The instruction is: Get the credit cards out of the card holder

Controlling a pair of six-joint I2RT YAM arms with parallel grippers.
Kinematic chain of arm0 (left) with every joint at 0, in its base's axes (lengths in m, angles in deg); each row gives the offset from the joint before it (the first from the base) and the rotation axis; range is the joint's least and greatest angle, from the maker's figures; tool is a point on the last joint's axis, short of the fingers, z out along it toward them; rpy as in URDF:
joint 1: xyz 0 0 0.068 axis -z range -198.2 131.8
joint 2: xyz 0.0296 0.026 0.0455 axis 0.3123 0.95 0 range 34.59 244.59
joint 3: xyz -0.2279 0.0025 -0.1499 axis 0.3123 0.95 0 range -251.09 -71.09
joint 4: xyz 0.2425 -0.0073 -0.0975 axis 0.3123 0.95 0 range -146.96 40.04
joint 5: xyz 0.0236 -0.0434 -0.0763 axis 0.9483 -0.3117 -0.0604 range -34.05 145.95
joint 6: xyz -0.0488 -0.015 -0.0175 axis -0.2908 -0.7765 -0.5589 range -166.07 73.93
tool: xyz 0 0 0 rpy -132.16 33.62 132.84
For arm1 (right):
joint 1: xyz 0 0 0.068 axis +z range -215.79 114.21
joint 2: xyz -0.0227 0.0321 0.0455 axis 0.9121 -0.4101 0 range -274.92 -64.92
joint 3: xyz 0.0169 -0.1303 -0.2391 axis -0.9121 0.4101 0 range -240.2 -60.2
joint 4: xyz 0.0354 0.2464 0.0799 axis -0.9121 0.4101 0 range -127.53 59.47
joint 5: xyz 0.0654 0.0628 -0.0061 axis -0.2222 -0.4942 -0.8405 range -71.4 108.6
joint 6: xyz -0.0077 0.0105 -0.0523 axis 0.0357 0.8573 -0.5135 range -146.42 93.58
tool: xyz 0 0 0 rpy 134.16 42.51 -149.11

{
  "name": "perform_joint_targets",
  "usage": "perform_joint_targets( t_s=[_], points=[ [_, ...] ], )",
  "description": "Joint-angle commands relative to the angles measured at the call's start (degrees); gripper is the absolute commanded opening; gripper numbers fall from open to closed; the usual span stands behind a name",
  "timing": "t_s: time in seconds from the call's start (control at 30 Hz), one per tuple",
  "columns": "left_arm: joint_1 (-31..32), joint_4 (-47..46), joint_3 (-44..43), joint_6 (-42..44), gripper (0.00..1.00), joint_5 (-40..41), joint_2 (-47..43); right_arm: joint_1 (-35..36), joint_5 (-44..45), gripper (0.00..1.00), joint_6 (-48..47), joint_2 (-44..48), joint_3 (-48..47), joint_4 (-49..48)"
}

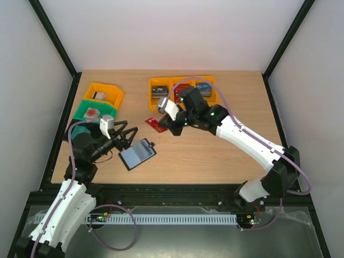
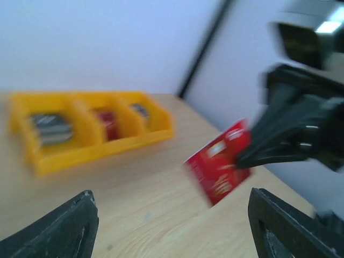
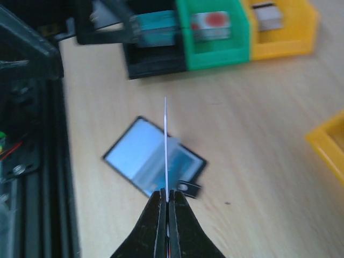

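Check the right gripper (image 3: pixel 167 193) first. Its two black fingers are pressed together on one edge of a thin red plastic credit card (image 2: pixel 219 167). The card is held clear of the light wooden table (image 1: pixel 215 156) and stands edge-on to the right wrist camera, near the far side of the black folding card holder (image 1: pixel 138 153).

The card holder lies opened flat on the table, its grey-blue inside facing up. It sits between the two arms, nearer the left one.

Next, check the left gripper (image 1: pixel 127 139). Its fingers (image 2: pixel 64 228) are spread wide with nothing between them, high above the table near the card holder's left edge. No fingertip touches the holder.

Behind the held card you see a yellow three-compartment plastic bin (image 2: pixel 80 134) at the far side of the table. Its contents are too blurred to identify.
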Motion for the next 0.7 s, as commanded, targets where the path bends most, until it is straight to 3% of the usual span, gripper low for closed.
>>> perform_joint_targets(
  t_s=[0.0, 0.07, 0.17, 0.33, 0.4, 0.5, 0.53, 0.57, 0.67],
  points=[
    [-0.99, -6.80, -2.37, 21.08, 0.78, -27.92, -1.07, 5.00, -3.43, 0.02, -7.60, 1.44, -4.11, 5.48],
    [-0.81, -0.76, -3.62, 25.57, 0.77, -31.63, -0.75, 7.10, -3.50, 0.02, -9.02, 0.61, -5.30, 7.61],
    [-0.53, 6.72, -5.41, 31.21, 0.72, -30.04, -0.70, 9.49, -5.43, 0.02, -12.05, -1.33, -7.57, 12.63],
    [-0.52, 8.39, -6.06, 33.43, 0.48, -29.81, -0.70, 12.23, -5.69, 0.02, -12.49, -3.03, -9.55, 14.49],
    [-0.48, 7.24, -6.00, 32.86, 0.35, -30.72, -0.64, 12.91, -5.69, 0.02, -12.93, -3.46, -9.87, 14.79],
    [-0.44, 6.33, -6.23, 32.55, 0.04, -32.74, -0.79, 13.04, -4.86, 0.02, -12.81, -3.22, -10.09, 14.45],
    [-0.44, 6.32, -6.32, 32.32, 0.02, -33.40, -0.95, 13.04, -3.85, 0.02, -12.18, -2.78, -9.86, 13.32],
    [-0.42, 5.97, -6.21, 31.69, 0.02, -34.05, -1.14, 13.04, -1.81, 0.03, -11.13, -1.98, -9.25, 11.55],
    [-0.69, -2.71, -4.40, 20.16, 0.02, -31.61, -2.05, 12.22, 7.52, 0.31, -5.57, 2.36, -3.25, -0.41]
  ],
)
